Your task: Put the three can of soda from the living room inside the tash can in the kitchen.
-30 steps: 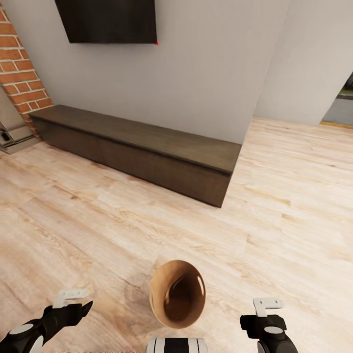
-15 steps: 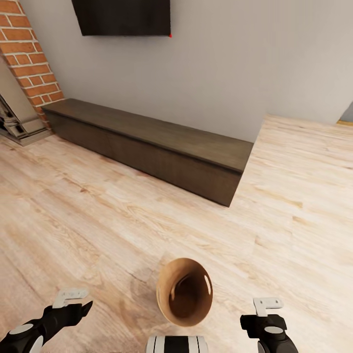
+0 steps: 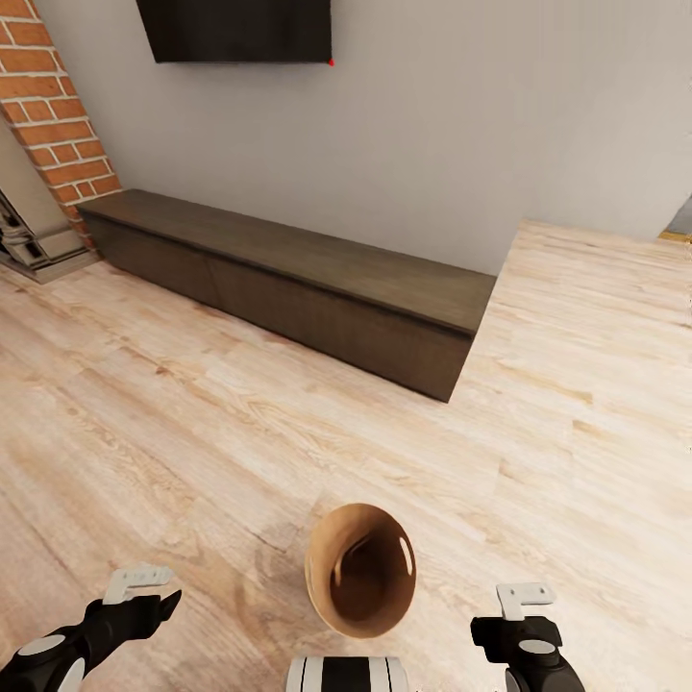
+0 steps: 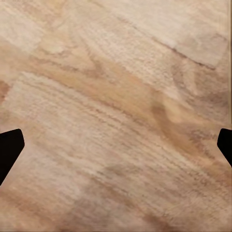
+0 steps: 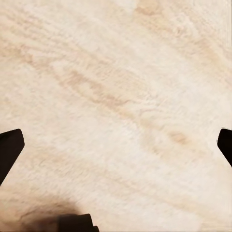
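While both arms hang low over the pale plank floor (image 3: 192,423) of the living room, the tash can (image 3: 361,571), a brown wooden bucket, stands upright on the boards between them, its open mouth showing a dark, glossy interior. The left gripper (image 3: 144,594) sits near the floor's nearest edge in the head view, well to one side of the bucket; in its wrist view the two dark fingertips (image 4: 9,150) stand spread wide with bare boards between them. The right gripper (image 3: 524,615) is likewise spread wide, its fingertips (image 5: 9,147) far apart over lighter planks and holding nothing. Beyond the bucket, a long dark bench (image 3: 298,288) runs along a grey wall (image 3: 461,125), beneath a wall TV (image 3: 235,29) and beside a red-brick fireplace (image 3: 58,115).
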Controlling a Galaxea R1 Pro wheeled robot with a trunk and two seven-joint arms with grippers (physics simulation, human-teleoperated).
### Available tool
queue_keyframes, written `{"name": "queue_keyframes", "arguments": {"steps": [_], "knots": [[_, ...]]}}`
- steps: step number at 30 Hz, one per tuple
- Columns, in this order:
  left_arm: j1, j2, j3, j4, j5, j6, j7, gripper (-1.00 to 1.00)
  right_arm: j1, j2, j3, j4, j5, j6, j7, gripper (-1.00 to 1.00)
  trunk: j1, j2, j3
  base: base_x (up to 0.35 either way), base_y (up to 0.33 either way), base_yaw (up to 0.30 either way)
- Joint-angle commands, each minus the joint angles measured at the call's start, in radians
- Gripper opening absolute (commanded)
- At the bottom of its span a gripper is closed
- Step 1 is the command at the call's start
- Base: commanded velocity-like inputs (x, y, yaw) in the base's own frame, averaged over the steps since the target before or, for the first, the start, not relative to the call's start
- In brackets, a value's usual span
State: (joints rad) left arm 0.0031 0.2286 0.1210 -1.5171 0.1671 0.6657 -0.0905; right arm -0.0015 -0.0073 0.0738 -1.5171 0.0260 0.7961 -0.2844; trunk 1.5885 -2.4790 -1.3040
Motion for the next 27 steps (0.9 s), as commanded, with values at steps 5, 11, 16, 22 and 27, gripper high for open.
{"name": "queue_keyframes", "arguments": {"steps": [5, 11, 16, 22, 27], "knots": [[0.0, 0.0, 0.0, 0.0, 0.0, 0.0, 0.0, 1.0, 0.0, 0.0, 0.0, 0.0, 0.0, 0.0, 0.0, 1.0, 0.0, 0.0, -0.007, 0.0, 0.0, -0.148], [0.0, 0.0, 0.0, 0.0, 0.0, 0.0, 0.0, 1.0, 0.0, 0.0, 0.0, 0.0, 0.0, 0.0, 0.0, 1.0, 0.0, 0.0, -0.015, 0.0, 0.0, -0.12], [0.0, 0.0, 0.0, 0.0, 0.0, 0.0, 0.0, 1.0, 0.0, 0.0, 0.0, 0.0, 0.0, 0.0, -0.001, 1.0, 0.0, 0.0, -0.021, 0.0, 0.0, -0.026], [0.0, 0.0, 0.0, 0.0, 0.0, 0.0, 0.0, 1.0, 0.0, 0.001, 0.0, 0.0, 0.0, 0.0, -0.001, 1.0, 0.0, 0.0, -0.023, 0.0, 0.0, -0.003], [0.0, 0.0, -0.001, 0.0, 0.0, 0.0, 0.0, 1.0, 0.0, -0.001, -0.001, 0.0, 0.0, 0.0, 0.0, 1.0, 0.0, 0.0, -0.028, 0.0, 0.0, 0.067]]}}
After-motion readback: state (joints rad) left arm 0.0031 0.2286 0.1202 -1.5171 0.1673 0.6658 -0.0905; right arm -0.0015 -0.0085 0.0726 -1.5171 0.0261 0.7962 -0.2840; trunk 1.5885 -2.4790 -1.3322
